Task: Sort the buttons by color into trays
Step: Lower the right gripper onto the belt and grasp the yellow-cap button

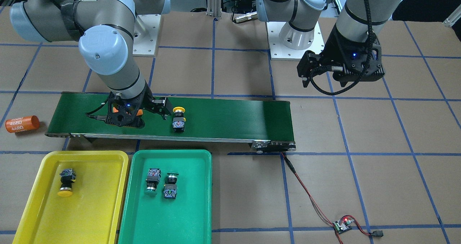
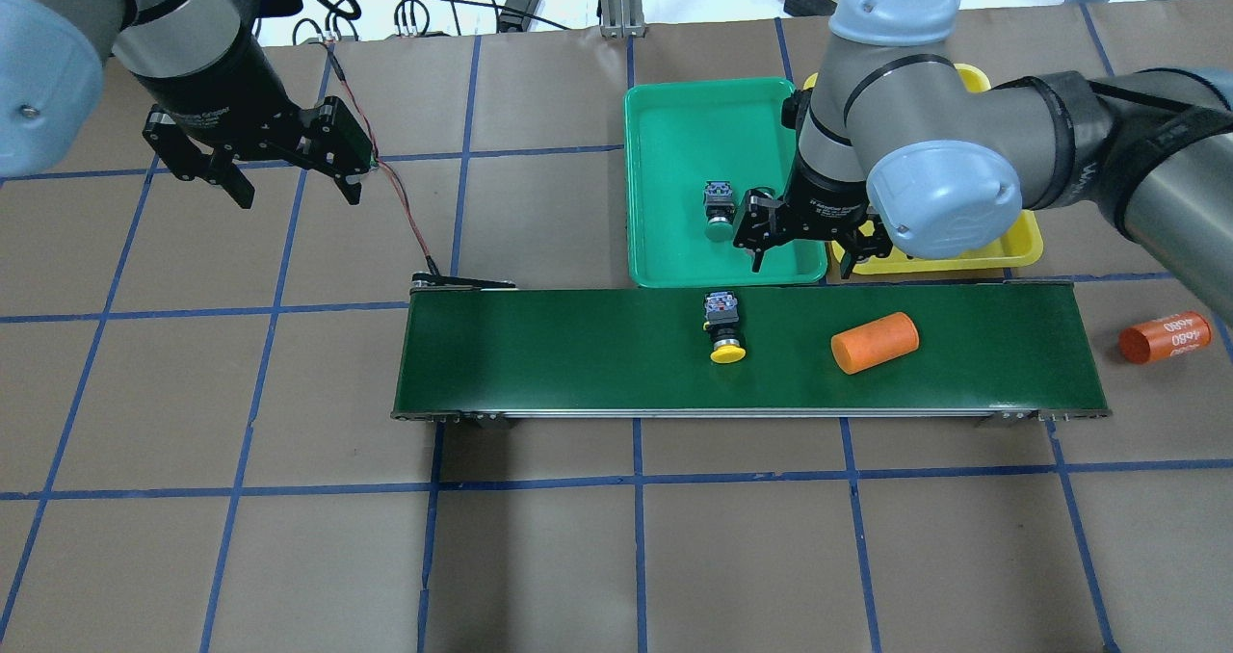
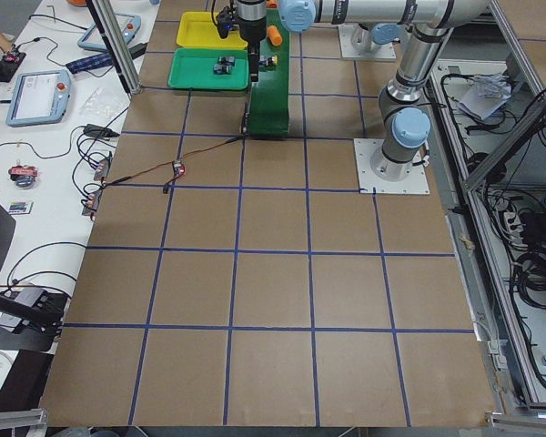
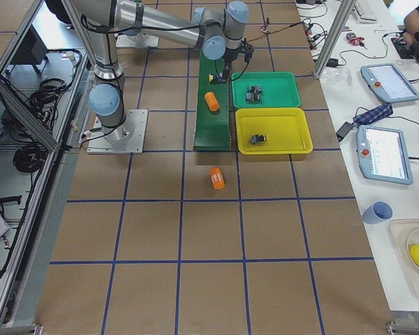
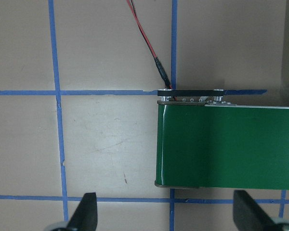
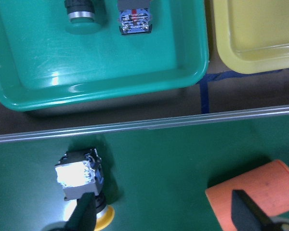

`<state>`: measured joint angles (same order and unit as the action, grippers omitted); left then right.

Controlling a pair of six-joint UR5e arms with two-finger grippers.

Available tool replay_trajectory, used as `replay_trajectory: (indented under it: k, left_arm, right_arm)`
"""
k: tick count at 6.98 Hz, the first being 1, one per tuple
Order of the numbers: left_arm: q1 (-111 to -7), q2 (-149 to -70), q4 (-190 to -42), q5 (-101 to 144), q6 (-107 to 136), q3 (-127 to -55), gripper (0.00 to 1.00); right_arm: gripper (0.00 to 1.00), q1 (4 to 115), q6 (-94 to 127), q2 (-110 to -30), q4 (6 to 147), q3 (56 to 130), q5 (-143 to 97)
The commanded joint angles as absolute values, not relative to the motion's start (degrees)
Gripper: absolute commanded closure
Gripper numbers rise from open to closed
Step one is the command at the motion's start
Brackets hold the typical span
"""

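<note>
A yellow button (image 2: 724, 330) lies on its side on the conveyor belt (image 1: 223, 118). It shows again as the yellow button (image 6: 82, 183) in the right wrist view, beside one fingertip. My right gripper (image 2: 804, 248) hovers open above the belt's tray-side edge, between that button and an orange cylinder (image 2: 875, 342), and holds nothing. The green tray (image 1: 187, 215) holds two green buttons (image 1: 152, 181) (image 1: 170, 186). The yellow tray (image 1: 97, 208) holds one yellow button (image 1: 66, 183). My left gripper (image 2: 294, 189) hangs open and empty over the table near the belt's other end.
A second orange cylinder (image 1: 22, 123), marked 4680, lies on the table off the belt's end. A red and black wire runs from the belt's motor end to a small circuit board (image 1: 342, 225). The brown table carries a grid of blue tape.
</note>
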<state>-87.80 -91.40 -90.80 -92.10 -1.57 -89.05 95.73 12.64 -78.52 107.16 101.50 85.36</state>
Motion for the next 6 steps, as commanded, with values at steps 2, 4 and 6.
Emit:
replay_trajectory:
  k: [2, 4, 6]
  left_arm:
    - [-87.89, -91.32, -90.88, -92.20, -1.49, -89.21, 0.00]
    - [-87.89, -91.32, -90.88, -92.20, -1.49, -89.12, 0.00]
    - [-87.89, -91.32, -90.88, -92.28, -1.49, -89.03, 0.00]
  right_arm:
    - [0.00, 95.98, 11.78, -73.76, 109.42, 101.60, 80.51]
    - [0.00, 96.42, 11.87, -72.60, 109.42, 102.65, 80.95]
    - [0.29, 96.42, 11.95, -72.60, 109.42, 104.24, 81.03]
